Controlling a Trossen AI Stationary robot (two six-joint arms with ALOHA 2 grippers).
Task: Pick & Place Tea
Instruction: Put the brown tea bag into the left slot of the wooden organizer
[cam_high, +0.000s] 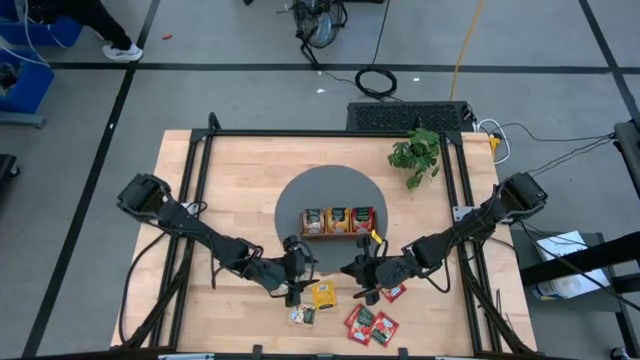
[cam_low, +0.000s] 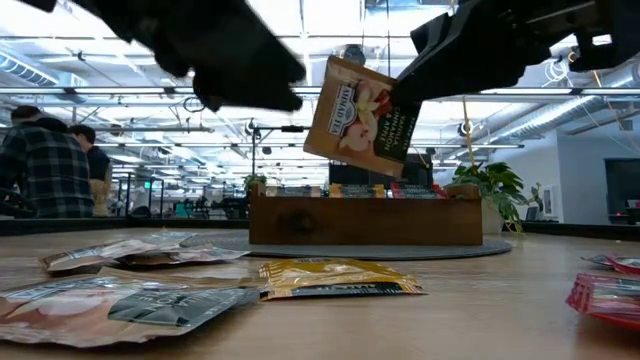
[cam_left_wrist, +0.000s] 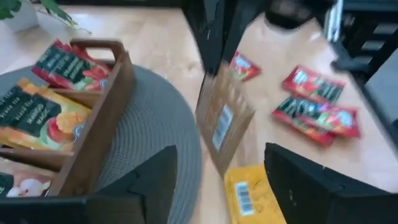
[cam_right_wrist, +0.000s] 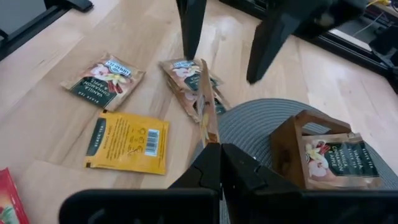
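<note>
Tan sachet (cam_right_wrist: 204, 99) hangs pinched in my right claw (cam_right_wrist: 221, 149) above the table, near the tray (cam_high: 338, 233); left claw (cam_left_wrist: 217, 180) is spread, seemingly just beside it. Mid-handover, I judge: next, carry it over a compartment.

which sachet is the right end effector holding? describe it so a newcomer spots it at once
Find the wooden tray on the round grey mat mid-table. In the low view, just above its front edge, a pale tan sachet hangs clear of the table, pinched by the right end effector. Every other loose sachet lies flat on the wood.
</note>
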